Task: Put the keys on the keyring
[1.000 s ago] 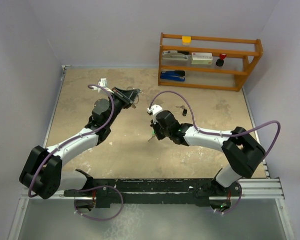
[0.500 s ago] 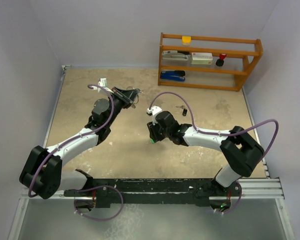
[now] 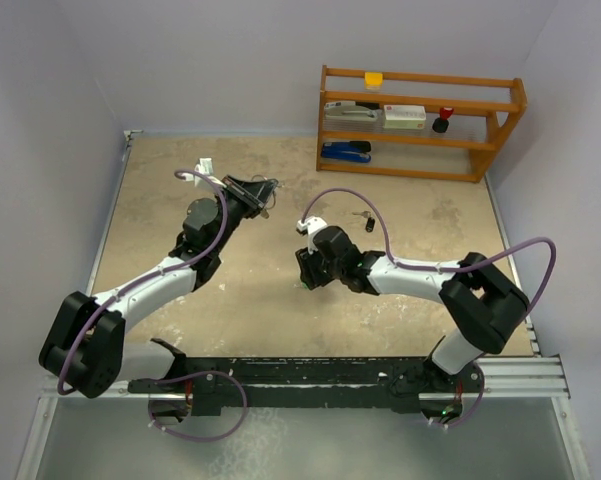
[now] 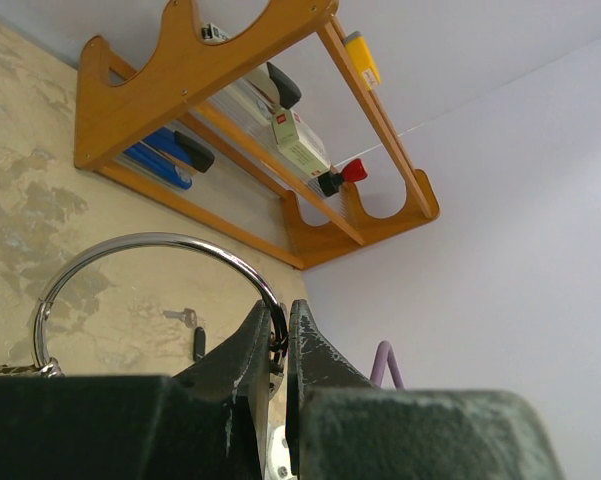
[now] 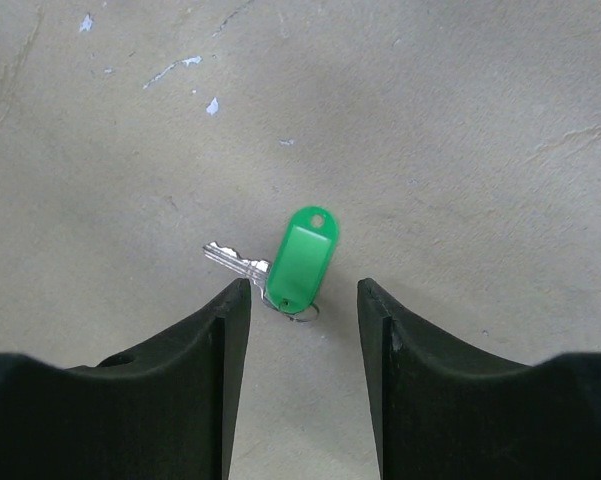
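Note:
My left gripper (image 4: 280, 318) is shut on the thin silver keyring (image 4: 150, 241), held up above the table; in the top view that gripper (image 3: 263, 196) is left of centre. My right gripper (image 5: 303, 292) stands open, pointing down at the table, and nothing is between its fingers. Just beyond its fingertips a key with a green plastic tag (image 5: 300, 258) and a silver blade (image 5: 233, 262) lies flat on the table. In the top view the right gripper (image 3: 305, 276) covers it. A black-headed key (image 3: 369, 225) lies on the table further back.
A wooden shelf (image 3: 420, 120) with a stapler, boxes and small items stands at the back right. The black-headed key has a small silver blade. The right arm's purple cable (image 3: 350, 190) loops over that key.
My right gripper has gone from shut to open, and the green-tagged key now lies on the table under it. The left arm with the keyring has not moved.

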### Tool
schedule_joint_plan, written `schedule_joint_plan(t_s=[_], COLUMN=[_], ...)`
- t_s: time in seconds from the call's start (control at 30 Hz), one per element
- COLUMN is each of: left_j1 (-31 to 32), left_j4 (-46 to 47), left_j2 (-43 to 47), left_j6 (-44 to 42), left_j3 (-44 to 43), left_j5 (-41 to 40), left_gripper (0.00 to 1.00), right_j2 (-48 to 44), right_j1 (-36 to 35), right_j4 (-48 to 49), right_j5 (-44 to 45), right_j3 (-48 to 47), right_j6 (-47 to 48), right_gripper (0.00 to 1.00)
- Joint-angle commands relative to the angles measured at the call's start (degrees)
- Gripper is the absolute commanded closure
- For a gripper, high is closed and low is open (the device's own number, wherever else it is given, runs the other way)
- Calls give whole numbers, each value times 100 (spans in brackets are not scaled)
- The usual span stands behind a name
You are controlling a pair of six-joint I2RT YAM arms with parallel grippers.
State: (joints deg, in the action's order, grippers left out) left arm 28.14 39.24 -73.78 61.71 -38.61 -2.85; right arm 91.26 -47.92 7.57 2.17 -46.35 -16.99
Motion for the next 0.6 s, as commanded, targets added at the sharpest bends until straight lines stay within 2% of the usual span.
schedule_joint_plan(t_s=[0.0,0.33,0.57], left_j1=[-45,-63,-63], left_j4=[348,354,397], left_j2=[124,161,107], left_j6=[-120,-118,-105], left_j3=[-23,-6,3], left_j5=[83,92,109], left_gripper=[100,100,100], right_j2=[-99,-577,-620], right_j1=[16,12,11], right_j4=[77,128,375], right_j5=[-86,-75,462], right_j3=[121,597,737], right_j6=[-249,-266,123], right_gripper=[50,48,47])
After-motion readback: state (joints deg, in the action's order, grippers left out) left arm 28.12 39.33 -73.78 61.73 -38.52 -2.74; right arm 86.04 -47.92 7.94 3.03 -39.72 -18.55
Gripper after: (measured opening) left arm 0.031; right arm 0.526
